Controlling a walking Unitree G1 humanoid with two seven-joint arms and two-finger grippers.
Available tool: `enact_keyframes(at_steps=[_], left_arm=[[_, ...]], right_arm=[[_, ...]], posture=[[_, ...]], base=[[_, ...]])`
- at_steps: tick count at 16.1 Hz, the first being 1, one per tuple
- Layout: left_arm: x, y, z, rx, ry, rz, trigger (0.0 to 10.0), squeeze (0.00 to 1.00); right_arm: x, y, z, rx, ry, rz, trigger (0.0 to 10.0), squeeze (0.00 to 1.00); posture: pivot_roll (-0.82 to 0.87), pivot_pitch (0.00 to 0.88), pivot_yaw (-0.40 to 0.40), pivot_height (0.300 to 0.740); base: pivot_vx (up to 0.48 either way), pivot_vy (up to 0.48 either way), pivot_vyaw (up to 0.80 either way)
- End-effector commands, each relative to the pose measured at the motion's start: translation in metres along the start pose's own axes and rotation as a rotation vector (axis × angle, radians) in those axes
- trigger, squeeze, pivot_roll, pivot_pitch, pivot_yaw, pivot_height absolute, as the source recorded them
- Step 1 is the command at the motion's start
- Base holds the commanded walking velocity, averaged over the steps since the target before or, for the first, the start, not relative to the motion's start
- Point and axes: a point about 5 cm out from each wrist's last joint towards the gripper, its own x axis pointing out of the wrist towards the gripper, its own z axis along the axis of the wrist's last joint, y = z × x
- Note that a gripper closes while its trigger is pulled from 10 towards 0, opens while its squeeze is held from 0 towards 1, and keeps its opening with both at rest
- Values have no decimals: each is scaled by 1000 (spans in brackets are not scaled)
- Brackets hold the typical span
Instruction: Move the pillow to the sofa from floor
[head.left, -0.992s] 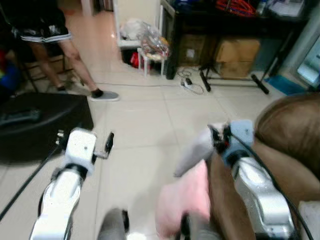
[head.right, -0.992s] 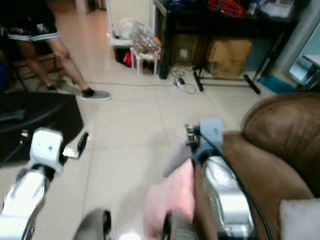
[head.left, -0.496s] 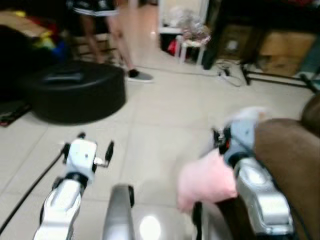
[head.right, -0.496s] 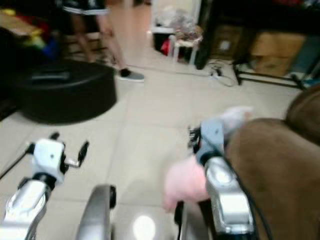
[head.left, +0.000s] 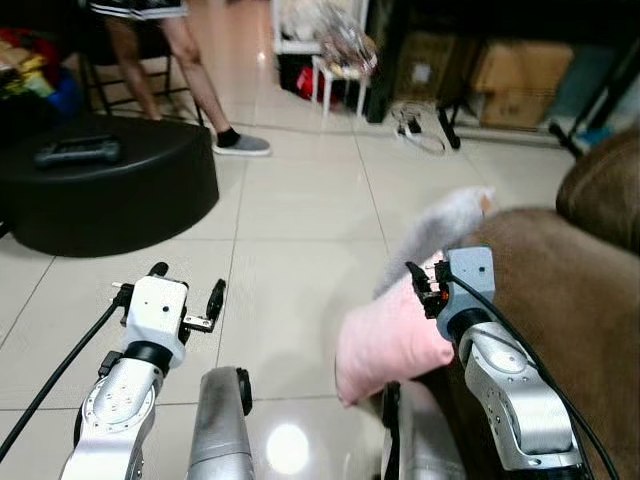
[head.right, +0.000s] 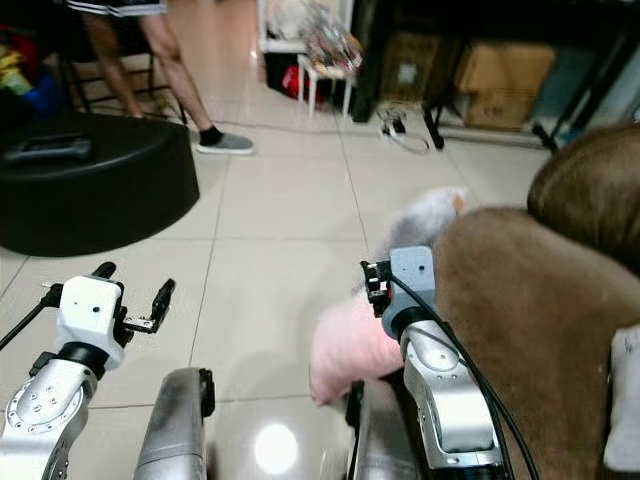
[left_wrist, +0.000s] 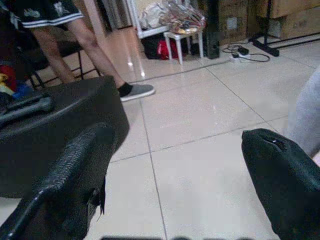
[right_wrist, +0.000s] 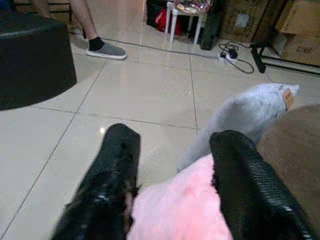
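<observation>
Right claw (right_wrist: 172, 200) open above pink pillow (head.left: 390, 340), its base hidden

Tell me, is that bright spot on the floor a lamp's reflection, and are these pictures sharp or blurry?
Left eye view: a bright glare patch shines on the glossy tiled floor, probably a ceiling light reflected; the picture is fairly sharp. Left wrist view: the near black fingers are soft and out of focus, the person's shoe clearer. Right wrist view: the pink pillow looks blurred up close.
</observation>
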Motion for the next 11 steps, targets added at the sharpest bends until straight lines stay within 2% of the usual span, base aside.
enact_keyframes(at_steps=[1, 3, 6, 8, 11], left_arm=[[0, 0, -2, -7, 13, 1, 10000, 1000], [0, 1, -3, 13, 7, 1, 10000, 1000], [0, 1, -5, 13, 10, 1, 10000, 1000], [1, 1, -6, 10, 10, 2, 10000, 1000], [4, -1, -4, 19, -2, -23, 10000, 1000]], right_arm=[[1, -5, 4, -64, -31, -10, 10000, 1000], [0, -4, 3, 1, -40, 18, 10000, 1000], [0, -8, -5, -27, 1, -24, 10000, 1000], [0, -11, -10, 4, 19, -43, 10000, 1000], [0, -11, -11, -1, 17, -50, 10000, 1000]], posture=[[31, 0, -64, 526], [27, 0, -63, 526], [24, 0, -64, 526], [24, 0, -64, 526], [9, 0, -28, 526]], base=[[0, 0, 0], [0, 0, 0], [0, 0, 0], [0, 0, 0], [0, 0, 0]])
